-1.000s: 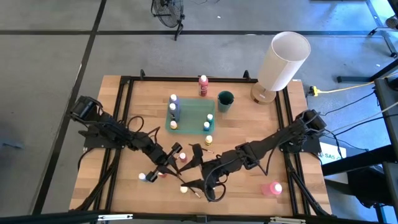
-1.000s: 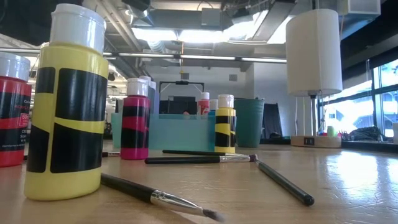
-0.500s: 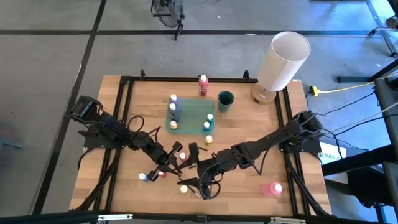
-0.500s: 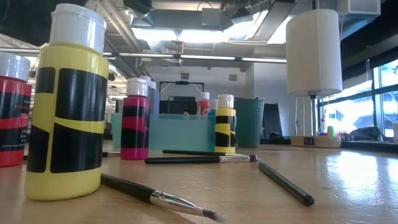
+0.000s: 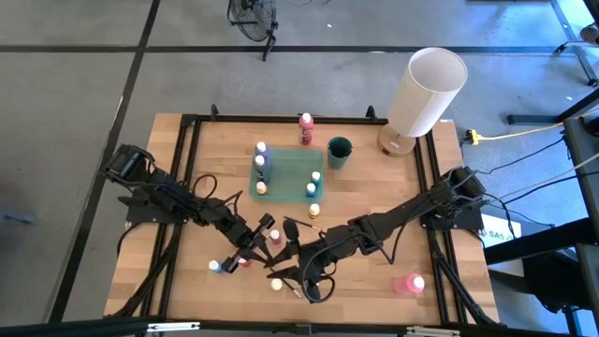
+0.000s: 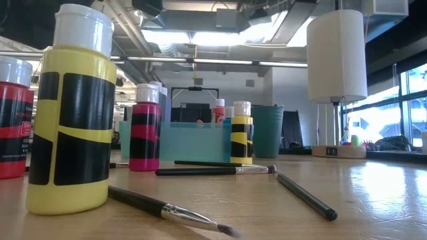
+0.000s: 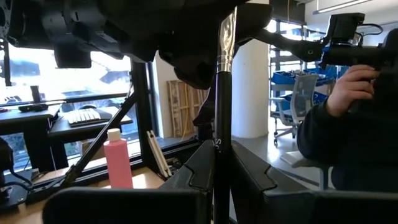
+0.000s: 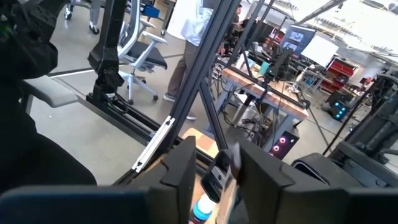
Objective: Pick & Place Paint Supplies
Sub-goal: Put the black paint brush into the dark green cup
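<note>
The left pincer (image 7: 216,163) is closed on one dark-handled brush (image 7: 222,106), whose long axis stands straight out between its fingers, bristle end away from them. The right pincer (image 5: 286,254) sits just beside it above the surface (image 5: 374,187); whether it grips I cannot tell. At least four more brushes (image 6: 170,212) lie flat there.

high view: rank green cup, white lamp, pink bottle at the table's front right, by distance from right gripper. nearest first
Right gripper is at the table's front centre.
1. Green cup: toward the back, beside the teal tray.
2. Pink bottle: lying near the front right corner, about as far as the cup.
3. White lamp: back right corner, plainly farthest.
</note>
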